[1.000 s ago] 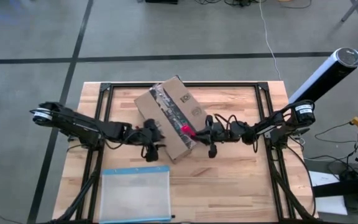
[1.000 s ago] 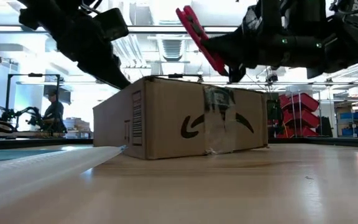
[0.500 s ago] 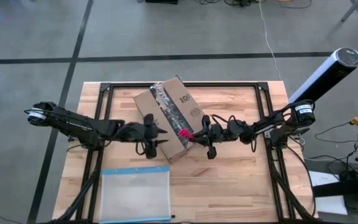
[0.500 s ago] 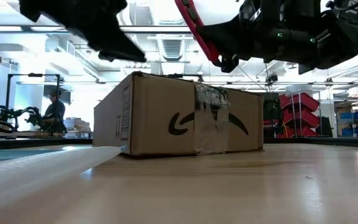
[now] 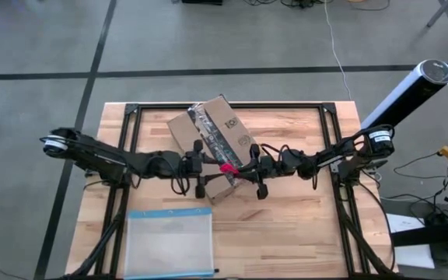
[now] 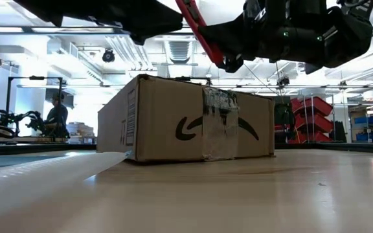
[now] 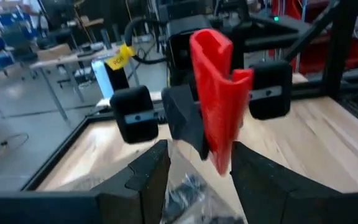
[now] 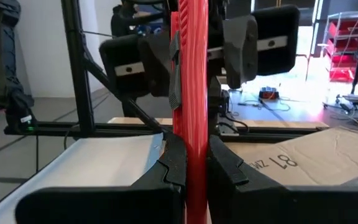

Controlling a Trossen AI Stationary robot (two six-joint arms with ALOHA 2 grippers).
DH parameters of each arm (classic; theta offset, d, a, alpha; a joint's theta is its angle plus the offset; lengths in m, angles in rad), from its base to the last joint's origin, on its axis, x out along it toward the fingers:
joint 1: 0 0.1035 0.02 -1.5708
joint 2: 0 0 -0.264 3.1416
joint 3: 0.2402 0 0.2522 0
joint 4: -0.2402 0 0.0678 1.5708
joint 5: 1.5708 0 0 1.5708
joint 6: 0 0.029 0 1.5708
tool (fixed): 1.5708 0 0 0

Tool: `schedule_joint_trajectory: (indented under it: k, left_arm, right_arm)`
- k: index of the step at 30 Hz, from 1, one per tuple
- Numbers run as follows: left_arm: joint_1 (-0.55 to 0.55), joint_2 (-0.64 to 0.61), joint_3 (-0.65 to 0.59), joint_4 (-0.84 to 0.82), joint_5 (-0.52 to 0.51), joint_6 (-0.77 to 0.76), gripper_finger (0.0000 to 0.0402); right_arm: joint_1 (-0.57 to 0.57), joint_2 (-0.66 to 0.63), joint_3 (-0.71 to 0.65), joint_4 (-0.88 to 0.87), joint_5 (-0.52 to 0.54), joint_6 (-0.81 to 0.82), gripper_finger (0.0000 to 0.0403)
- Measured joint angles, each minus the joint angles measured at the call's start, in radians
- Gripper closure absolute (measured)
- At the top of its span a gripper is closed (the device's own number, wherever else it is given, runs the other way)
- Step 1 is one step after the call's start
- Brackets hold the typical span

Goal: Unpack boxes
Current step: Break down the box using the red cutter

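Cardboard box [image 5: 215,146] sits on the far half of the table [image 5: 302,233], still taped shut along its top seam, with both arms meeting over its near end. Right pincer [image 5: 246,173] is clamped tight on a small red tool [image 5: 227,167], probably a cutter, and the left pincer [image 5: 202,166] faces it with fingers spread and nothing in them, the tool just at its tips.

If this is a handover, I'd say the left should close squarely on the red handle before the right lets go, and keep the thing up off the tape until the grip is firm.

Overhead view only gives you a red speck between two dark arms. Left wrist view shows the tool [image 7: 219,99] upright and how the right pincer's fingers pinch it. Low view adds the crumpled tape [image 6: 220,123] running down the box end, plus a person [image 6: 57,116] way off in the room.
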Motion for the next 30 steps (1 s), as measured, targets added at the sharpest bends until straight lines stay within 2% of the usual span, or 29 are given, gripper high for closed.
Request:
schedule_joint_trajectory:
  k: [9, 16, 26, 30]
  left_arm:
    - [0.005, 0.04, 0.001, 0.125, 0.124, 0.002, 0.0246]
    - [0.016, 0.046, 0.001, 0.177, 0.125, 0.001, 0.0246]
    - [0.033, 0.057, 0.002, 0.199, 0.125, -0.024, 0.0246]
    - [0.033, 0.071, 0.002, 0.2, 0.107, -0.042, 0.0258]
  right_arm:
    - [0.0, 0.0, 0.0, -0.019, -0.001, 0.006, 0.0389]
    - [0.0, 0.0, 0.002, -0.026, -0.001, 0.006, 0.0389]
    - [0.0, 0.0, 0.073, -0.122, -0.003, -0.028, 0.0389]
    - [-0.001, 0.0, 0.076, -0.132, -0.008, -0.029, 0.0389]
